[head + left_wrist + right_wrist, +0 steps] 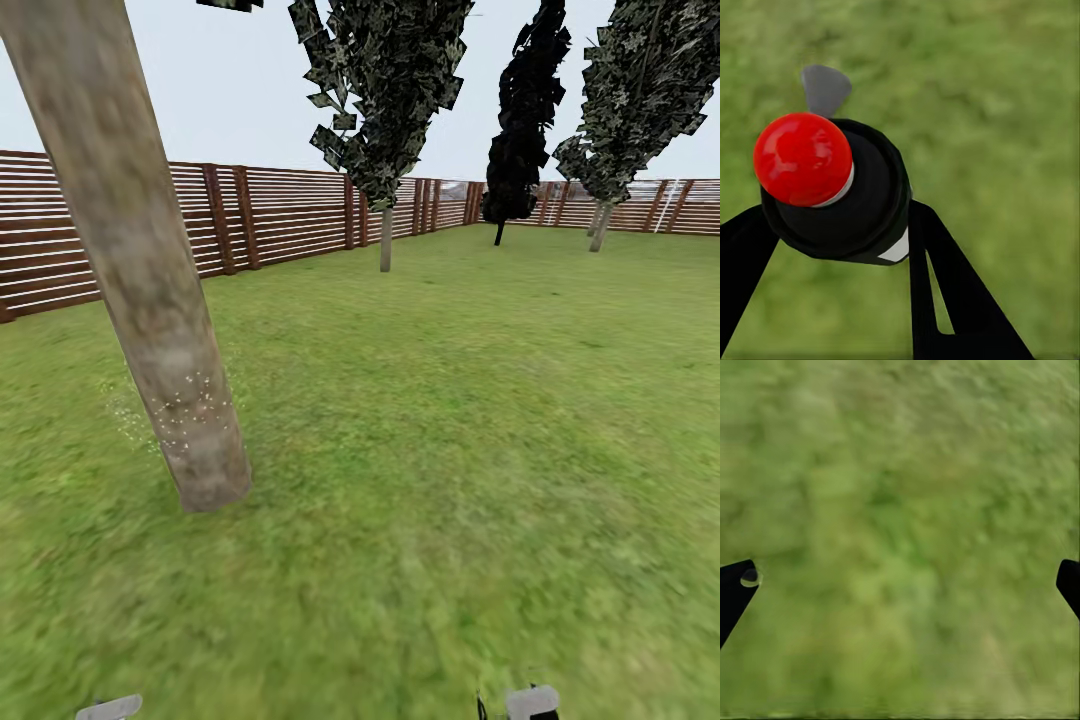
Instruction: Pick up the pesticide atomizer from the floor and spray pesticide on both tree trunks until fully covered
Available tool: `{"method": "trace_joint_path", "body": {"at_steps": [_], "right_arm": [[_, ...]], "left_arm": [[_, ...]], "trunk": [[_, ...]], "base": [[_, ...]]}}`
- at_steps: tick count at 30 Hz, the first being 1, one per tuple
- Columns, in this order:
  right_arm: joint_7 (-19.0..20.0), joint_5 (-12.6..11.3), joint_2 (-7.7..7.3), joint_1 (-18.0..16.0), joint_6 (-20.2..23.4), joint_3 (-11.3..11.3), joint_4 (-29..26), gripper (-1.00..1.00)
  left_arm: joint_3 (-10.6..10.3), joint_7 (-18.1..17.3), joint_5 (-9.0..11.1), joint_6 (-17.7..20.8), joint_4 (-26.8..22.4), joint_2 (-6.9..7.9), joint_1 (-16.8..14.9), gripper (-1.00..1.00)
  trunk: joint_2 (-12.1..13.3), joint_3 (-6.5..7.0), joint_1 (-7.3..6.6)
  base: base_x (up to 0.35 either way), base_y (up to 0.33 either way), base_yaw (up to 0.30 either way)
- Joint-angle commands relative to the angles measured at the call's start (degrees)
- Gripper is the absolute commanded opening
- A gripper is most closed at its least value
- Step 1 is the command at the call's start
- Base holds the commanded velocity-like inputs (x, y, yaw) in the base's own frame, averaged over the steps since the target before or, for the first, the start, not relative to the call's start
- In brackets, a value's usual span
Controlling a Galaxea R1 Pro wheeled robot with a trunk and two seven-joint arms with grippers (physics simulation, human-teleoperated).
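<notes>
The atomizer is clamped in the left gripper; the right gripper is spread wide above grass.

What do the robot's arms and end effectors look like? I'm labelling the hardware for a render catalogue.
Each end effector has two flat, black, wedge-shaped fingers. On the left end effector, one finger has a narrow slot cut through it. The right end effector shows black fingertips, one bearing a small round stud. In the head view, pale grey arm parts peek in. No cables or markings visible.

One thick trunk, three leafy trees beyond — one atomizer, two claws.
</notes>
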Motion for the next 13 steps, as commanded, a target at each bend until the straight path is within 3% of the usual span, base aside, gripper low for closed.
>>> {"method": "trace_joint_path", "body": {"at_steps": [1,6,13], "right_arm": [[-0.33,0.62,-0.02,0.25,-0.10,-0.32,0.07,1.00],[-0.33,0.62,0.02,0.53,-0.06,-0.32,0.06,1.00],[-0.33,0.62,-0.03,0.54,-0.06,-0.32,0.05,1.00]], "left_arm": [[0.52,-0.24,-0.49,-0.19,0.07,0.01,-0.04,-1.00],[0.56,-0.24,-0.29,-0.13,0.08,-0.02,-0.02,-1.00],[1.08,-0.27,1.46,-0.17,0.00,0.04,-0.02,-1.00]], "trunk": [[-0.02,-0.05,-0.01],[-0.02,-0.05,-0.01],[-0.02,-0.05,-0.01]], "base": [[0.000,0.000,0.000],[0.000,0.000,0.000],[0.000,0.000,0.000]]}}
